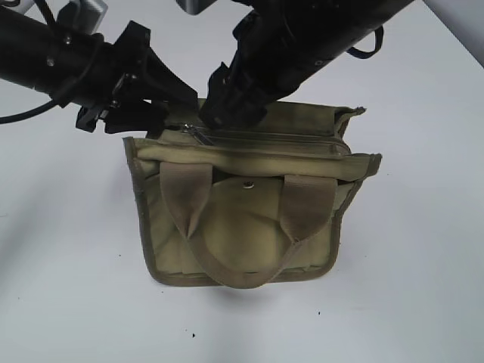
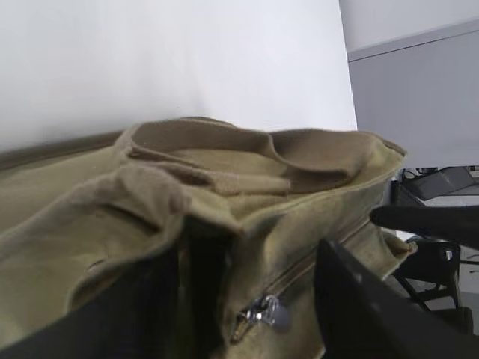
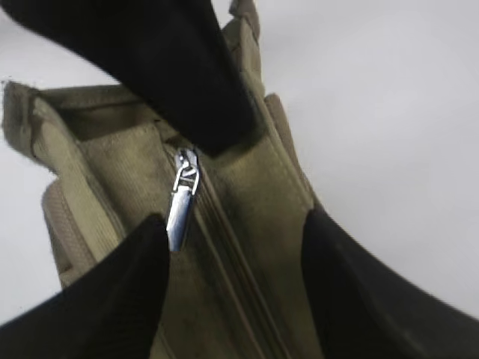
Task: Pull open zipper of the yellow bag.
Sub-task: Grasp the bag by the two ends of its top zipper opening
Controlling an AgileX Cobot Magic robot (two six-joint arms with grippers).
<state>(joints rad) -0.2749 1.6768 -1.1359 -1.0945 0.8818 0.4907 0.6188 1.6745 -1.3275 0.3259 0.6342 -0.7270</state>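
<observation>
On the white desk (image 1: 423,287) sits the small boxy khaki-yellow canvas bag (image 1: 249,227), standing upright near the middle with one wide webbing handle drooping down the front, and the job is barely under way. Along the top runs the long thin khaki zipper (image 1: 272,140), and from what shows its teeth look shut along the length; the small shiny silver pull tab (image 3: 179,206) sits at the left end of the track, so all of the pull is left to do, by my reading. Now the arms: the black left gripper (image 1: 147,113) comes in low from the left at the bag's top left corner, jaws apart, straddling the corner fabric, and whether they actually pinch it I cannot tell. The black right gripper (image 1: 227,106) reaches down from above right, jaws apart and hanging right over the tab's end of the zipper. In the right wrist view the tab lies just beside one finger, not yet clamped as far as I can see
</observation>
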